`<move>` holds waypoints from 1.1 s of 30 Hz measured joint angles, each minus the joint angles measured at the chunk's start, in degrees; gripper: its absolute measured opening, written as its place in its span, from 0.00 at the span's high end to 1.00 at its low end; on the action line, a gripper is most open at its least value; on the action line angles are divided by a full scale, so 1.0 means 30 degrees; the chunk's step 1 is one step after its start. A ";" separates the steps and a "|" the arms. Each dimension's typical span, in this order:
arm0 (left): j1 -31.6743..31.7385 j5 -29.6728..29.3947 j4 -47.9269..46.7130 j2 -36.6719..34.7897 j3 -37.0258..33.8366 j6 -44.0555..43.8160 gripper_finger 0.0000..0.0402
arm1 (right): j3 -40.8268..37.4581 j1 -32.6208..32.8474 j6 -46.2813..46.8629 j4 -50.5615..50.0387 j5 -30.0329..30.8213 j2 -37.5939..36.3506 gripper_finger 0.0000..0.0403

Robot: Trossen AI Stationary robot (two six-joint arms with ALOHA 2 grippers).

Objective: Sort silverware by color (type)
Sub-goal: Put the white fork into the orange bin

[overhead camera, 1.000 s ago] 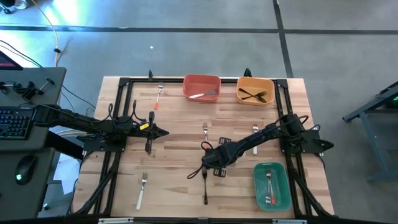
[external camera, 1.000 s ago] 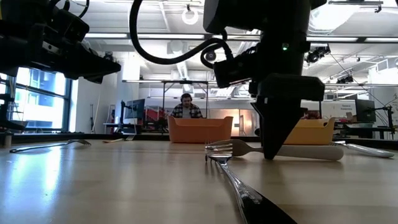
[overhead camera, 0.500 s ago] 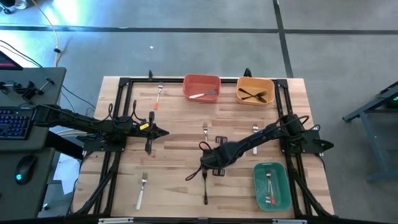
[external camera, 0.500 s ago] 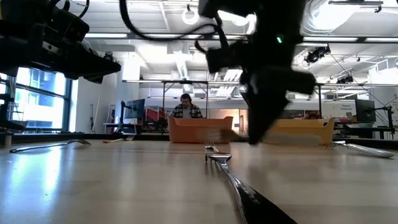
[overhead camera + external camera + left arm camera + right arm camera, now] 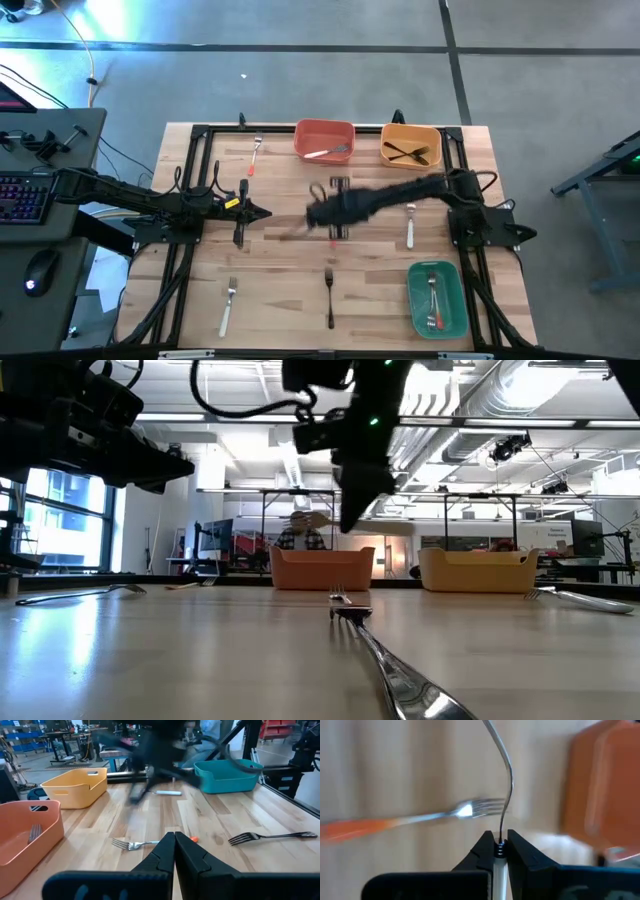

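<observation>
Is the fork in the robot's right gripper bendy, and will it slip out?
Probably stiff: the fork juts from the shut right gripper without drooping. Likely light: a pinch on its thin white handle carries it. It might swivel or slip, since that handle looks smooth and narrow.

right gripper (image 5: 318, 213) smeared by motion blur overhead, held fork's handle (image 5: 499, 870) hidden between its fingers, orange-handled fork (image 5: 410, 819) blurred

Grey concrete floor (image 5: 300, 80) with dark seam lines around wood-plank counter (image 5: 290, 265). Side desk with keyboard (image 5: 22, 198) beyond counter's left edge. Low view: open workshop, exposed ceiling ducts (image 5: 520, 405), windows (image 5: 60, 520) at left, person (image 5: 297, 532) seated far back.
</observation>
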 joint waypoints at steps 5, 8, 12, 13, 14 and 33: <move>-0.0002 0.0000 0.0000 0.0000 0.0000 0.0005 1.00 | 0.0401 -0.3184 -0.3006 0.2969 0.0042 0.0000 1.00; 0.0000 -0.0003 0.0000 0.0000 0.0000 0.0285 1.00 | 0.0428 -0.4792 -0.4457 0.5243 0.0033 0.0000 1.00; 0.0000 0.0000 0.0004 0.0000 0.0000 0.0304 1.00 | 0.0428 -0.6686 -0.5640 0.7513 -0.0860 0.0000 1.00; -0.0007 0.0000 0.0000 0.0000 0.0000 0.0311 1.00 | 0.0428 -0.7127 -0.5820 0.7947 -0.1276 0.0000 1.00; -0.0003 0.0000 0.0000 0.0000 0.0000 0.0315 1.00 | 0.0428 -0.7574 -0.5933 0.8314 -0.1817 0.0000 1.00; 0.0000 -0.0002 0.0286 0.0000 0.0007 0.0300 1.00 | 0.0282 -1.1483 -0.7699 1.0331 -0.6830 0.1661 0.90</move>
